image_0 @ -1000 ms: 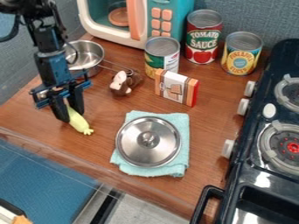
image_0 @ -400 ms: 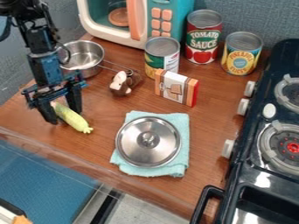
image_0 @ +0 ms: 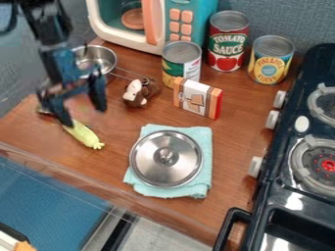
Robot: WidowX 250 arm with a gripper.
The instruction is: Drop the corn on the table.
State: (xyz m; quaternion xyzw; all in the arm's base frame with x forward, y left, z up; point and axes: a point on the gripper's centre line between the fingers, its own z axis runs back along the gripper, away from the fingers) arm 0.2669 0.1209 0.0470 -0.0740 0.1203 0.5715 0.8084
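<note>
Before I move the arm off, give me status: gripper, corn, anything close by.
Gripper open, fingers spread just above the corn. Corn lying on the table. Nothing between corn and towel.

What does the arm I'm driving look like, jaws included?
The robot arm is mostly black, with a blue section above the gripper. Its jaws are two dark, blocky fingers under a wide crossbar with bluish parts. A black cable loops at the upper left.

Open lane between corn and blue towel — brown-and-white toy and metal pot obstructing behind.
</note>
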